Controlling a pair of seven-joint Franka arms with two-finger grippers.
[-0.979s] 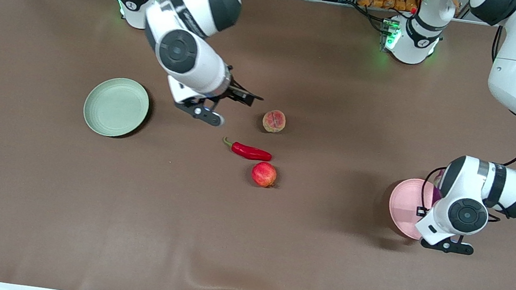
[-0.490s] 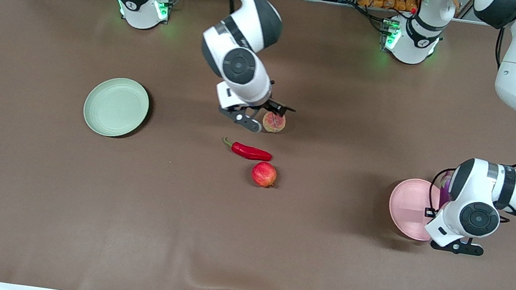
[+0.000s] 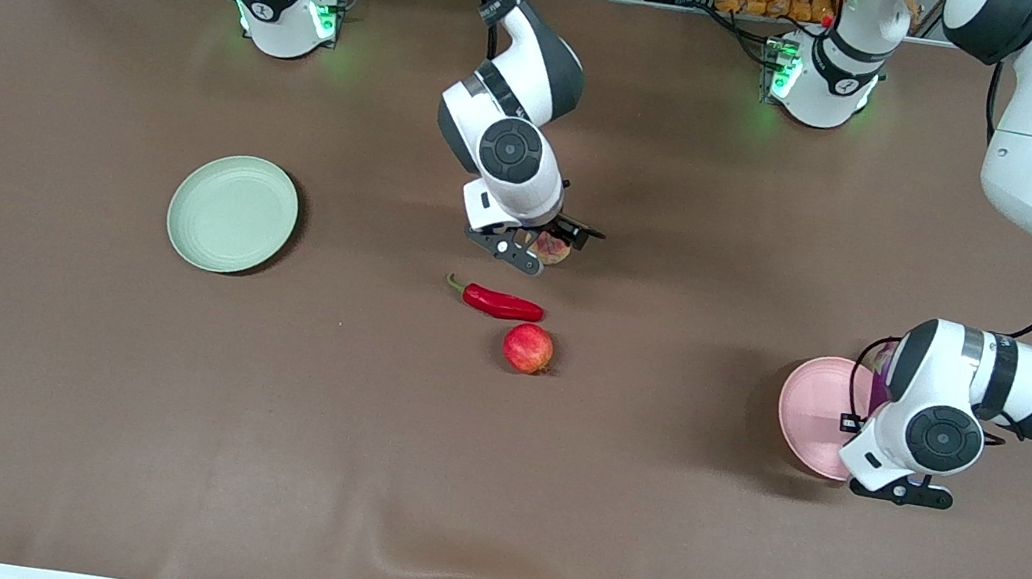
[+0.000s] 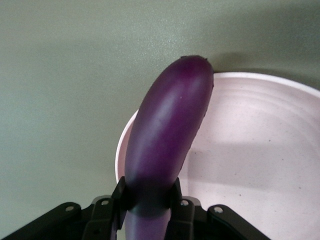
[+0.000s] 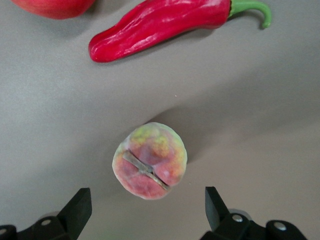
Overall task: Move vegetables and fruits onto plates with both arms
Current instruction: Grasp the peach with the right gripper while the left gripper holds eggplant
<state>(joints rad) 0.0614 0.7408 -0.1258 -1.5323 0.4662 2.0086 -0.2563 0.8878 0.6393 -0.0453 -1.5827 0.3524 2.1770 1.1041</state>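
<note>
two grippers are catalogued. right gripper (image 5: 145, 210), jaws spread wide, is held over the pinkish-orange fruit (image 5: 150, 160), which lies on the table below its fingers; chili pepper (image 3: 502, 303) is at the fruit's 7 o'clock in the front view. left gripper (image 4: 147, 197) is clamped on the eggplant (image 4: 167, 135), over the pink plate (image 4: 260, 165).

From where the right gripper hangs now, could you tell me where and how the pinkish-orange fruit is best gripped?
Grip the pinkish-orange fruit across its widest middle, coming straight down from above. It is round and sits free on the table, apart from the chili pepper, so either side is clear. The right gripper is open above it, its jaws apparently wider than the fruit.
</note>
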